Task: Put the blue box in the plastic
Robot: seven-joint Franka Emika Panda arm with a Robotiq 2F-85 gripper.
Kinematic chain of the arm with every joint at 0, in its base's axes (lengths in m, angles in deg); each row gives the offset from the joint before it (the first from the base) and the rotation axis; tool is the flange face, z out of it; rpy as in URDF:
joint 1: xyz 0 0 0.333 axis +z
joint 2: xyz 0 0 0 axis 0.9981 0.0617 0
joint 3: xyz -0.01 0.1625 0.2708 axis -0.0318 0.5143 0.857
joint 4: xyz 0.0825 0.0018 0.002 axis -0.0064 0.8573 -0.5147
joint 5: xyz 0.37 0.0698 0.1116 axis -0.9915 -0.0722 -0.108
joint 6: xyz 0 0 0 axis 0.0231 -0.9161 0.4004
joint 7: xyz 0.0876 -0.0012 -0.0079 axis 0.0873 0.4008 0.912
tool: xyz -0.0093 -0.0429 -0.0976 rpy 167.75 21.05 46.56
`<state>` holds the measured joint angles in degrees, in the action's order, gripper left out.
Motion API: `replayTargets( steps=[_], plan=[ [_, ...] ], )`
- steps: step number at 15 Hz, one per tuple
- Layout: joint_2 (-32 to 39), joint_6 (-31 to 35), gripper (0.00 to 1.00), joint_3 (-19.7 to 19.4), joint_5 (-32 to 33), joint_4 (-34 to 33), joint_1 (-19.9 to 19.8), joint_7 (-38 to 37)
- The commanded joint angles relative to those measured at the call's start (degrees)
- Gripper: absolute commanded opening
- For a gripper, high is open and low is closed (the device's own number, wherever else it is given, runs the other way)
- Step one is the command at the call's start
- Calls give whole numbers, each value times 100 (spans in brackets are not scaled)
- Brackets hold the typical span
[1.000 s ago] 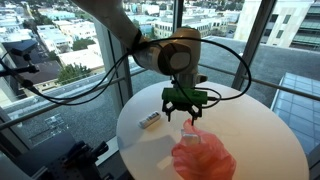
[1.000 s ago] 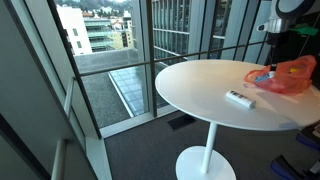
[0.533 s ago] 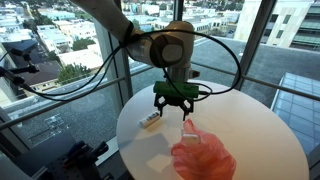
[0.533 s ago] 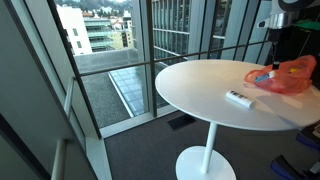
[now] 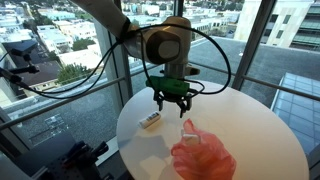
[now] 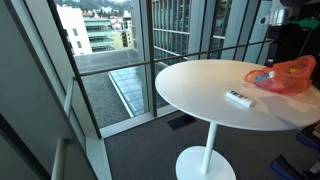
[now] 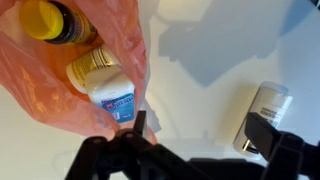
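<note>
The pincer (image 5: 172,104) hangs above the round white counter (image 5: 250,130) with its fingers spread wide and nothing between them. It is clear of the counter and touches nothing.

The blue box (image 7: 110,95), white with a blue label, lies in the mouth of the orange plastic bag (image 5: 205,160). In the wrist view its labelled end shows at the opening and the rest shows uncovered there too. Deeper in the same bag lies a yellow-capped bottle (image 7: 45,18), just beside the box. In an exterior view a pale end pokes out of the bag's top edge on the pincer's side.

A small white tube (image 5: 150,119) lies flat on the bare counter, well apart from the bag. In the wrist view it sits close to one dark fingertip of the pincer.
</note>
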<state>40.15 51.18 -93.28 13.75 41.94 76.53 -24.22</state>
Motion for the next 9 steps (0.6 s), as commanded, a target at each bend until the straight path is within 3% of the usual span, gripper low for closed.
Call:
replayTargets(
  steps=[1, 5, 9],
  plan=[
    [-257, 206, 100, -54, -31, 179, 72, -791],
    [-281, 283, 100, -73, 73, 199, 95, -1272],
    [-100, 198, 100, -50, -9, 73, 64, -1046]
  ],
)
